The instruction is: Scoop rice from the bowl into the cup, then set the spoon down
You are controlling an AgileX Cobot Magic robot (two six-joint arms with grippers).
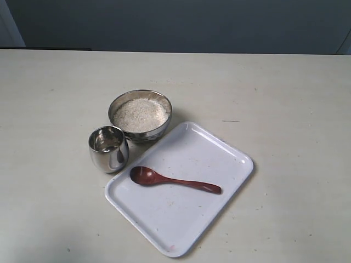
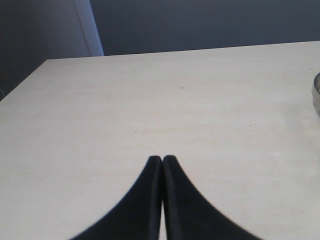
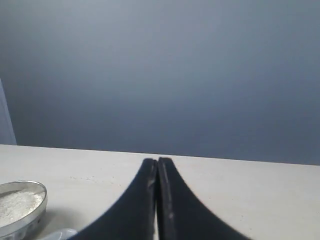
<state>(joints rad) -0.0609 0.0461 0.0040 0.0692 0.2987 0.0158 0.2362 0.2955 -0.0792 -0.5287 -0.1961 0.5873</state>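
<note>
The steel bowl (image 1: 140,115) stands mid-table, filled with white rice (image 1: 140,114). Touching its front left is the small steel cup (image 1: 108,148), with no rice showing in it. The reddish-brown spoon (image 1: 174,181) lies flat on the white tray (image 1: 219,148), head toward the cup. Neither gripper appears in the exterior view. My left gripper (image 2: 162,159) is shut over bare table, with a sliver of the bowl (image 2: 316,94) at the frame edge. My right gripper (image 3: 157,161) is shut with nothing in it; the bowl (image 3: 25,210) with rice (image 3: 17,204) shows beside it.
The pale table (image 1: 285,93) runs wide on all sides of the tray. A dark blue-grey wall (image 1: 181,24) stands behind the far edge. A corner of the tray (image 3: 62,233) shows in the right wrist view.
</note>
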